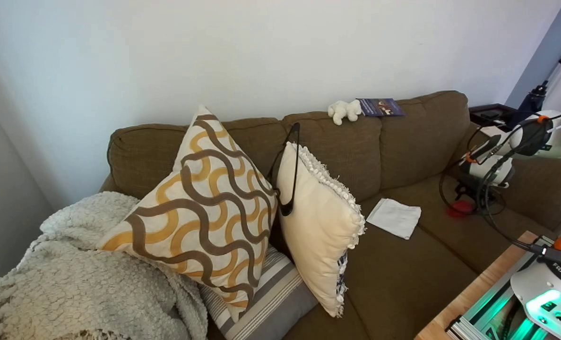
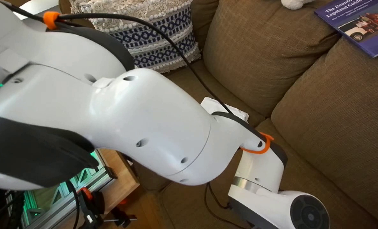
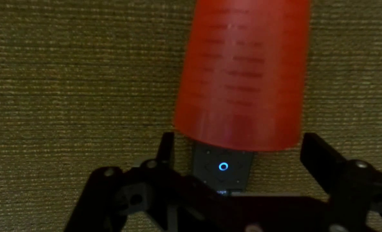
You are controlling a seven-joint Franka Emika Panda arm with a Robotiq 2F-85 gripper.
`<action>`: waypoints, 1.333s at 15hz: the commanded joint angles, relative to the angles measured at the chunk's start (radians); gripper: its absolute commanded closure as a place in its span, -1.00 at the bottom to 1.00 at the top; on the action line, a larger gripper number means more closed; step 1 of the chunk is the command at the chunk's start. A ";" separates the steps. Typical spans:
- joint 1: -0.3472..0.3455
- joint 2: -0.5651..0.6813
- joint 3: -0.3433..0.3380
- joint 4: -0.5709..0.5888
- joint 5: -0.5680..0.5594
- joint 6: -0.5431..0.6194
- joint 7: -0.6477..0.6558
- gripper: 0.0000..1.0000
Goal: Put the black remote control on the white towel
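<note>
The black remote control (image 3: 223, 167) lies on the brown sofa seat in the wrist view, with a small glowing blue ring on its face. One end is covered by a red cup (image 3: 242, 74); the other end is hidden behind my gripper's dark body. My gripper (image 3: 239, 138) is open, its fingers apart on either side of the remote and the cup's near edge. In an exterior view the gripper (image 1: 468, 191) is low over the seat by the red cup (image 1: 461, 208). The white towel (image 1: 394, 218) lies flat on the seat; it also shows partly behind the arm (image 2: 225, 107).
A cream fringed pillow (image 1: 315, 222) and a patterned pillow (image 1: 209, 208) stand on the sofa. A white plush toy (image 1: 344, 112) and a purple book (image 1: 381, 107) rest on the backrest. A wooden table edge (image 1: 479, 288) stands before the sofa.
</note>
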 commanded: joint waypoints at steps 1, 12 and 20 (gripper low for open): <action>0.007 0.000 0.005 -0.042 0.019 0.043 -0.027 -1.00; 0.043 0.000 -0.013 -0.105 0.029 0.170 -0.011 0.03; 0.092 -0.001 -0.013 -0.137 0.003 0.194 -0.059 0.03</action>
